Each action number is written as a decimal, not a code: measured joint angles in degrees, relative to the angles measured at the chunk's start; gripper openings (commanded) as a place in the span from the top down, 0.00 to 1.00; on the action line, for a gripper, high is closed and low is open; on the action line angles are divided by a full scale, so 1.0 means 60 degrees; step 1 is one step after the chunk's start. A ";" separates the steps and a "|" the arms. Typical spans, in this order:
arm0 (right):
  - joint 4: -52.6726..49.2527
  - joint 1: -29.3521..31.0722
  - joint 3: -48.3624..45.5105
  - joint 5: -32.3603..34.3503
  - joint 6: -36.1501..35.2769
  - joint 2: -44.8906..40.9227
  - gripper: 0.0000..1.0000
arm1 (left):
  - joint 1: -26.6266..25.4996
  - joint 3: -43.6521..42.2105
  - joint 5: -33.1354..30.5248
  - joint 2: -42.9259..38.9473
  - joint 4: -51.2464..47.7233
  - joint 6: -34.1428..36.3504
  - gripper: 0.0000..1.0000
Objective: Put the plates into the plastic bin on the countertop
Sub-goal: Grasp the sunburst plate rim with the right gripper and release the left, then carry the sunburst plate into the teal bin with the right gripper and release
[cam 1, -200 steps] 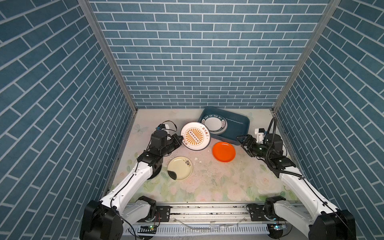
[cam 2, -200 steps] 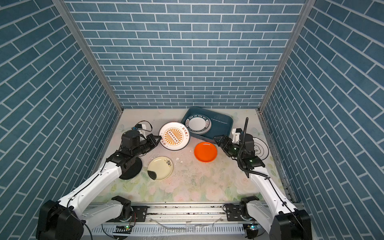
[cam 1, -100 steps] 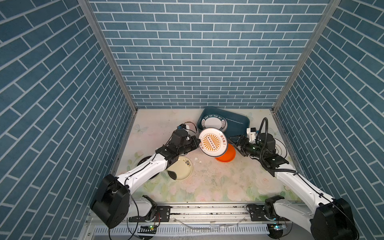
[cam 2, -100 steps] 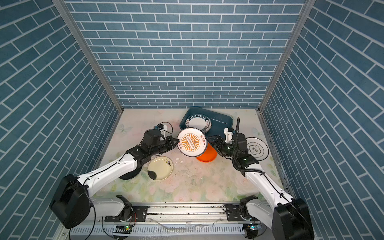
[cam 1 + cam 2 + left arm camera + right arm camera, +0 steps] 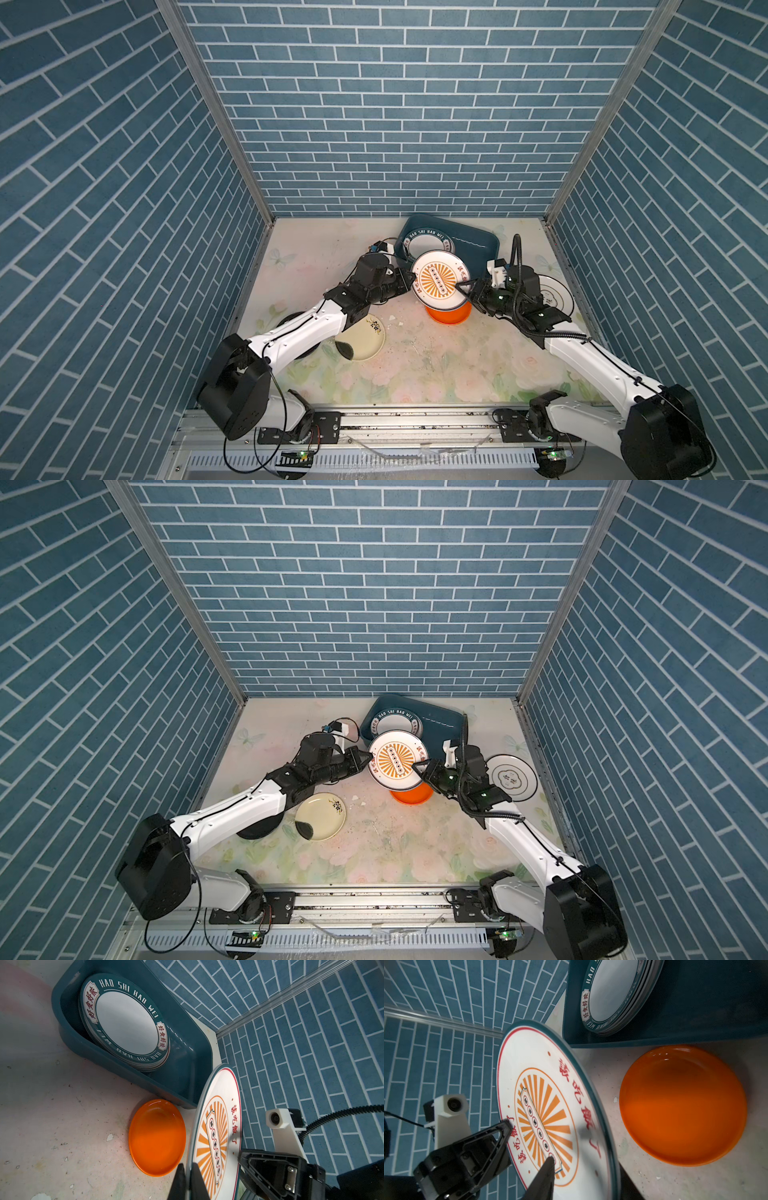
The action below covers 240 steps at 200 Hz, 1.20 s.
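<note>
L gripper pinches the sunburst plate tight, R gripper sits round its other edge (tight? can't tell), so if L lets go too soon it may fall & crack the orange plate.

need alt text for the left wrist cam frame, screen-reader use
The left pincer grips a sunburst plate by its rim, with the right pincer at its far rim. Beyond, an orange plate lies on the countertop beside a teal bin holding stacked lettered-rim plates.

Floral countertop, teal bin, orange plate, cream plate, clover plate
</note>
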 measured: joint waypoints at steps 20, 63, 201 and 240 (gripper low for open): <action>0.0124 -0.0069 0.0026 -0.0004 0.0401 -0.0029 0.94 | 0.0066 0.0062 -0.0117 0.0011 -0.0127 -0.0062 1.00; 0.0310 -0.0033 0.0197 0.0036 0.0452 -0.0146 1.00 | 0.0109 0.0062 -0.0171 0.0069 -0.0244 -0.0109 0.28; -0.2218 0.0011 0.4674 0.1603 -0.0798 0.3829 1.00 | 0.0565 0.0018 -0.2725 -0.2838 -0.2310 0.1993 0.01; -0.2645 -0.0051 0.7169 0.1861 -0.1075 0.6488 1.00 | 0.1457 -0.0127 -0.2663 -0.3067 -0.2630 0.2244 0.01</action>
